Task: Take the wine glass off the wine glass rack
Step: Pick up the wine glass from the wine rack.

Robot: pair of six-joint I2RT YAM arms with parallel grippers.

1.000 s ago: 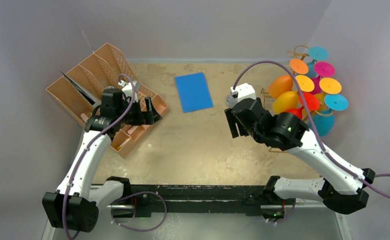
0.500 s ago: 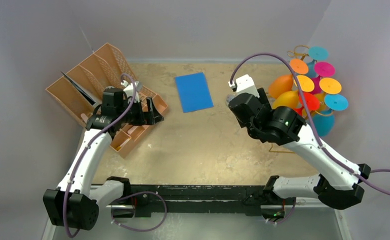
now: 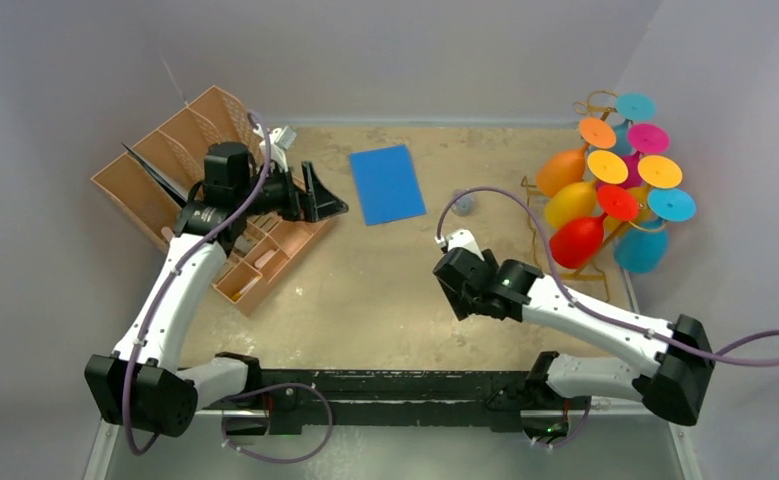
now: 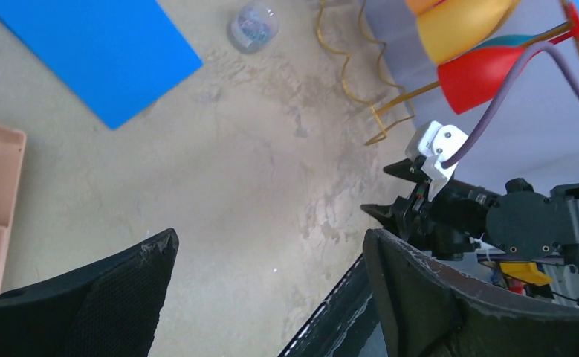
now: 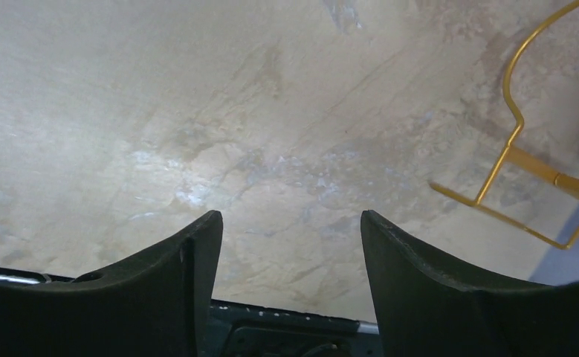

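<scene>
The gold wire wine glass rack (image 3: 605, 262) stands at the far right with several coloured plastic wine glasses hanging on it, among them a red one (image 3: 577, 240), a yellow one (image 3: 571, 203) and an orange one (image 3: 560, 171). My right gripper (image 3: 460, 297) is open and empty, low over the table's middle front, well left of the rack. The right wrist view shows only a corner of the rack's base wire (image 5: 516, 160) to the right of the open fingers (image 5: 197, 253). My left gripper (image 3: 327, 195) is open and empty beside the tray. The left wrist view shows the red glass (image 4: 479, 78) and the rack wire (image 4: 360, 85).
A brown slotted organizer tray (image 3: 180, 140) sits at the back left under my left arm. A blue flat sheet (image 3: 387, 184) lies at the back middle. A small clear object (image 3: 464, 204) lies right of it. The black base rail (image 3: 395, 385) runs along the near edge.
My right arm has moved down toward the table. My left gripper has lifted off the tray and moved back and to the right.
</scene>
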